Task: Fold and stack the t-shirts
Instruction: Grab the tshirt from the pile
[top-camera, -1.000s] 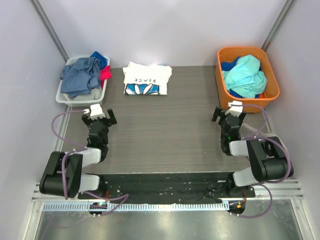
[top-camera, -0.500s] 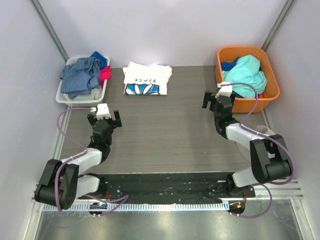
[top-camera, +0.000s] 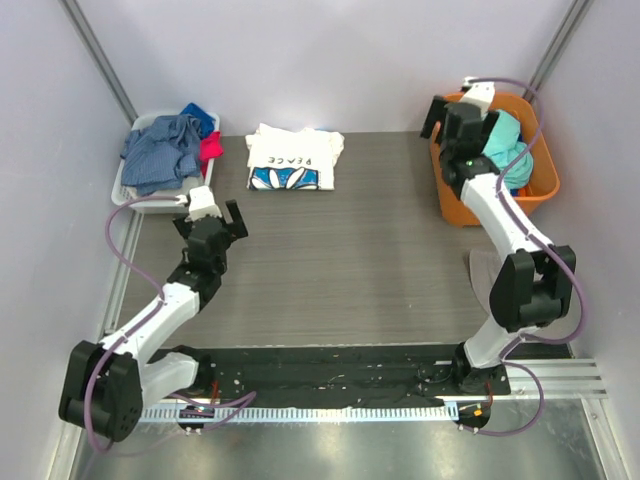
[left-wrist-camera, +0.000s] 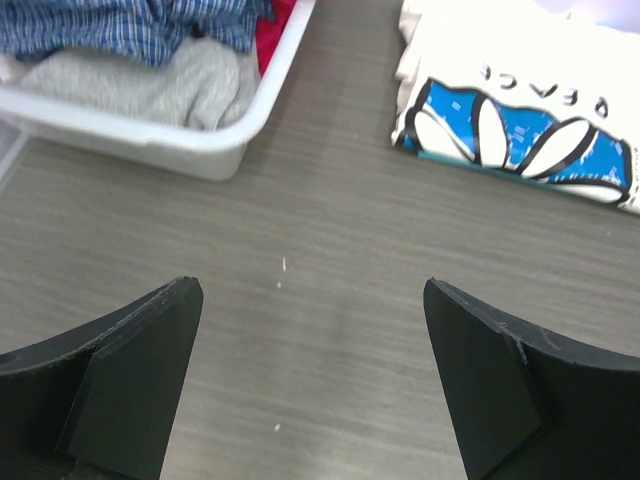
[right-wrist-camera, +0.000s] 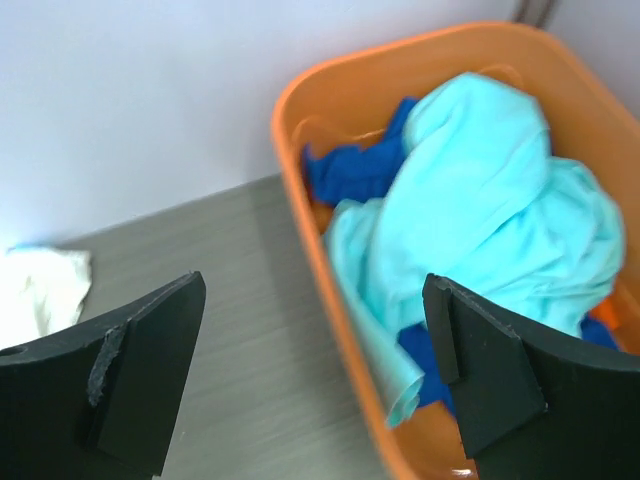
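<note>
The white "PEACE" t-shirt (top-camera: 294, 158) lies folded at the back of the table; it also shows in the left wrist view (left-wrist-camera: 520, 105). The mint-teal t-shirt (top-camera: 508, 150) lies crumpled in the orange basket (top-camera: 452, 205), also seen in the right wrist view (right-wrist-camera: 480, 210). My right gripper (top-camera: 458, 118) is open and empty, raised over the basket's left rim (right-wrist-camera: 325, 260). My left gripper (top-camera: 210, 222) is open and empty above bare table, in front of the white basket and left of the white t-shirt.
A white basket (top-camera: 125, 195) at the back left holds grey-blue, royal blue and red clothes. A royal blue garment (right-wrist-camera: 350, 170) lies under the teal shirt in the orange basket. Grey walls close in the table on three sides.
My right arm has stretched far back and up, from mid-table to above the orange basket's left rim. My left gripper has crept forward toward the white basket.
</note>
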